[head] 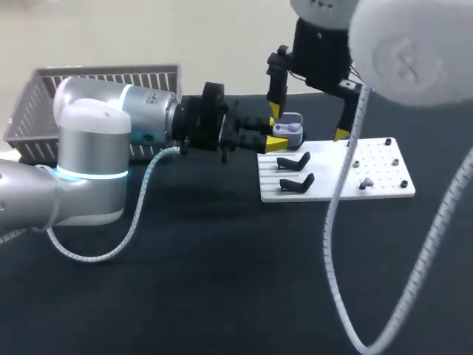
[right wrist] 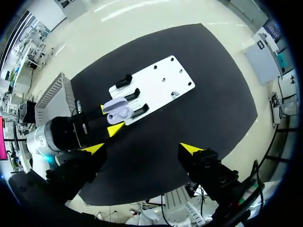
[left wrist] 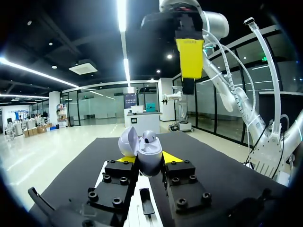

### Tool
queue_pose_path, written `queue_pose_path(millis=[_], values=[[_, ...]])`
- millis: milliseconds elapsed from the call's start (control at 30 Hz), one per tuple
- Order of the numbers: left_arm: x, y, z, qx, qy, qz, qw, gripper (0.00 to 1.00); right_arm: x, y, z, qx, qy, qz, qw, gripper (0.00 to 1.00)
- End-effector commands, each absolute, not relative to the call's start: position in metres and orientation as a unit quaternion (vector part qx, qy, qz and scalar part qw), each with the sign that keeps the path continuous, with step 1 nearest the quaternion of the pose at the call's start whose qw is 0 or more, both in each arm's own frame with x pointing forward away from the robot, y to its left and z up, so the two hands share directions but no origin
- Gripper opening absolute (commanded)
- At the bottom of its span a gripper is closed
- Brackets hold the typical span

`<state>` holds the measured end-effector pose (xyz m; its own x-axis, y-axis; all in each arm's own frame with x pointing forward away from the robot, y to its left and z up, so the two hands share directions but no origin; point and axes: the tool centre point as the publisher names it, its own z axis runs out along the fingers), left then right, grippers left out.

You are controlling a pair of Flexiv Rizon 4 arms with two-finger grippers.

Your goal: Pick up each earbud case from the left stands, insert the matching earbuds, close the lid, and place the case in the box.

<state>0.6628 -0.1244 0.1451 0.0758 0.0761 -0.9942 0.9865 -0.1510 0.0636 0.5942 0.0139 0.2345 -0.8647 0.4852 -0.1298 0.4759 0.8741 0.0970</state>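
My left gripper [head: 278,135] is shut on a lavender earbud case [head: 290,126], held above the far left end of the white board [head: 384,188]. The case's lid [left wrist: 128,141] stands open, and a pale earbud [left wrist: 148,139] shows in its body [left wrist: 150,158]. My right gripper [head: 307,123] hangs open directly above the case without touching it; one of its yellow fingers [left wrist: 190,56] shows over the case. In the right wrist view the case [right wrist: 118,112] lies far below the open right gripper [right wrist: 143,149]. A small grey earbud [head: 366,182] sits on the board's pegged right part.
Two empty black stands [head: 293,161] [head: 297,183] sit on the board's left part, and a third stand [right wrist: 124,80] shows beyond the case. A grey slatted basket [head: 96,85] stands at the table's far left, behind my left arm. Black table surface surrounds the board.
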Motion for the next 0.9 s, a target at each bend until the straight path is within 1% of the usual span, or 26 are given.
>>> queue_pose_path(millis=[33,300,633,900], values=[[0.663,-0.124,0.145,0.573,0.463,-0.497,0.459,0.00,0.576,-0.006,0.231,0.248,0.956,0.069,0.137,1.00],[0.663,-0.124,0.145,0.573,0.463,-0.497,0.459,0.00,0.576,-0.040,0.217,0.274,0.952,0.068,0.120,1.00],[0.663,-0.124,0.145,0.573,0.463,-0.497,0.459,0.00,0.589,-0.073,0.177,0.295,0.949,0.074,0.079,1.00],[0.663,-0.124,0.145,0.573,0.463,-0.497,0.459,0.00,0.591,-0.075,0.175,0.293,0.950,0.074,0.077,1.00]])
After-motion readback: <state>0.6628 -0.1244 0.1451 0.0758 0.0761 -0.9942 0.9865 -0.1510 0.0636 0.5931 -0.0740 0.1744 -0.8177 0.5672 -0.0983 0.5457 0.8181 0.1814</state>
